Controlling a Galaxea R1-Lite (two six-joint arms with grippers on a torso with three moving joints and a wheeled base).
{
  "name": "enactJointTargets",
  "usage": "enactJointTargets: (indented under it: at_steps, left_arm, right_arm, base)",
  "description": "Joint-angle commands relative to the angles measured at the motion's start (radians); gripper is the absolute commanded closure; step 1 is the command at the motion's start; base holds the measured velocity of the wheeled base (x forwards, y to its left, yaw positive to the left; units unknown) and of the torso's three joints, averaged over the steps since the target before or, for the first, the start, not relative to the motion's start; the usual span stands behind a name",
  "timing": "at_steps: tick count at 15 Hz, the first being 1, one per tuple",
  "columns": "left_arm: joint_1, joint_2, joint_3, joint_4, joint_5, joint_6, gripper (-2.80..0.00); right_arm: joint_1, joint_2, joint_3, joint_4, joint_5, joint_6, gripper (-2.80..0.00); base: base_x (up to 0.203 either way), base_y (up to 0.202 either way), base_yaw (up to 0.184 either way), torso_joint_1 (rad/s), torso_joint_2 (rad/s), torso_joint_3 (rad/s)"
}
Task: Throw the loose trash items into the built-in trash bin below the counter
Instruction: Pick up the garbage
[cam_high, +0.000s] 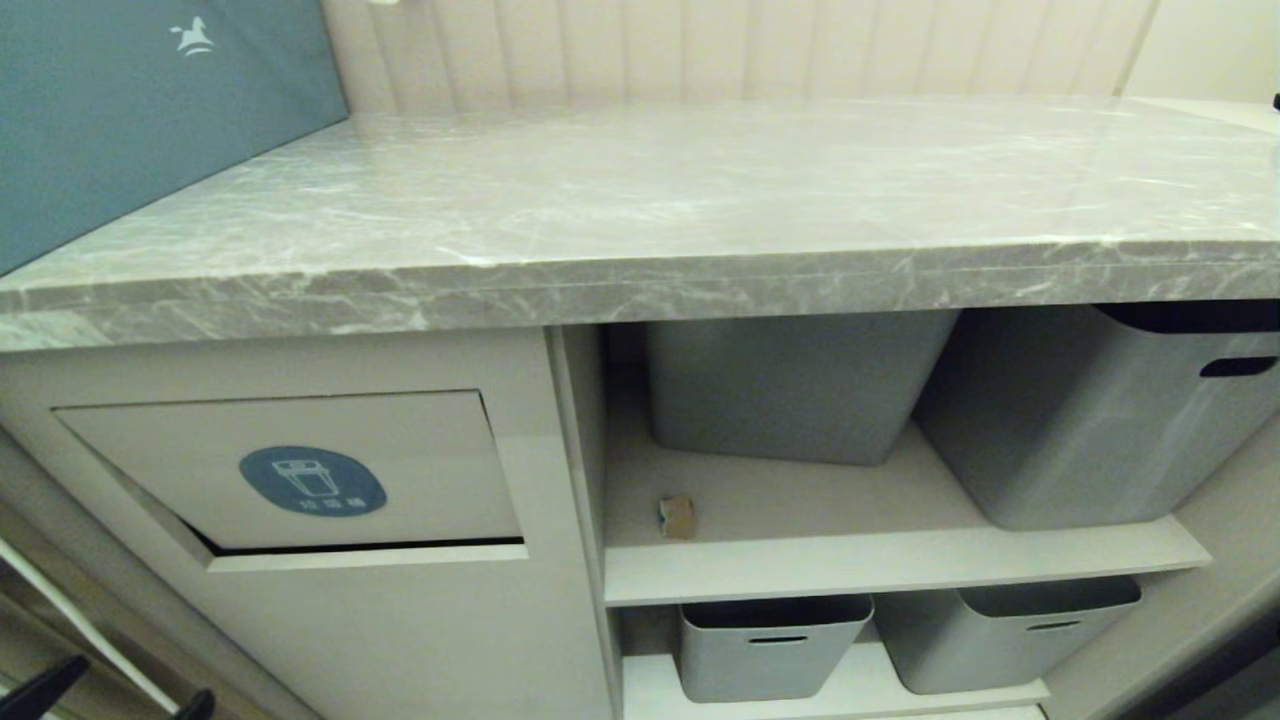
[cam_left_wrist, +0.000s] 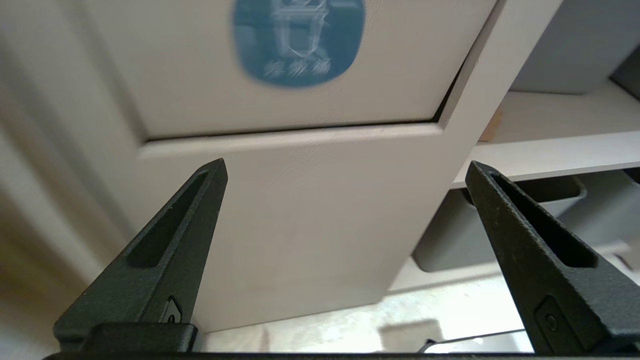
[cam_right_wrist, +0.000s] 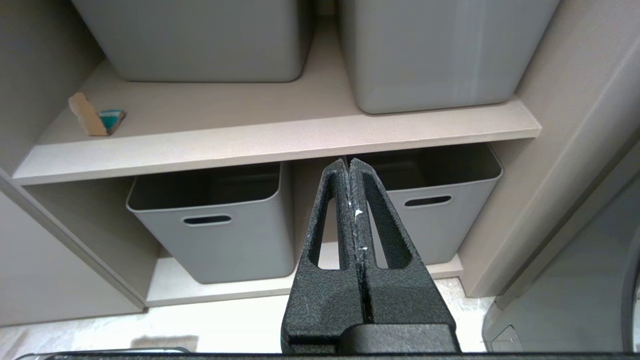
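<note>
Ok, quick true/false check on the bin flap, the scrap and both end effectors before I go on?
1. The left end effector holds a cardboard scrap. False: it is open and empty, facing the trash bin flap.
2. The right end effector is shut. True.
3. A cardboard scrap lies on the upper shelf. True.
4. The scrap sits inside a grey tub. False: it lies on the bare shelf beside it.
5. The counter carries trash. False: none shows.

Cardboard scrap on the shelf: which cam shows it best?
Right wrist view: the cardboard scrap is unobstructed on the upper shelf, teal tape visible. Head view shows it small; left wrist view catches only a sliver behind the cabinet edge.
</note>
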Motion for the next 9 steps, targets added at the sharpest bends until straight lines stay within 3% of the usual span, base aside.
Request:
enactJointTargets:
  at_steps: [1,3,6,9]
  left_arm:
    - [0.012,-0.313,0.002,0.164,0.017,0.0,-2.8]
    - [0.022,-0.473,0.005,0.282,0.058,-0.012,-2.8]
    - [0.038,-0.486,0.01,0.442,0.119,-0.038,-2.8]
    - [0.038,-0.486,0.011,0.441,0.119,-0.038,-2.8]
  right_arm:
    - [-0.001,0.002,0.002,0.0,-0.001,0.004,0.0]
    - [-0.001,0.002,0.002,0.0,-0.001,0.003,0.0]
    - [-0.001,0.002,0.002,0.0,0.0,0.003,0.0]
    - [-0.001,0.002,0.002,0.0,0.0,0.003,0.0]
  base:
    - [0.0,0.0,0.0,0.0,0.0,0.0]
    - [0.0,0.0,0.0,0.0,0.0,0.0]
    - [0.0,0.0,0.0,0.0,0.0,0.0]
    - [0.0,0.0,0.0,0.0,0.0,0.0]
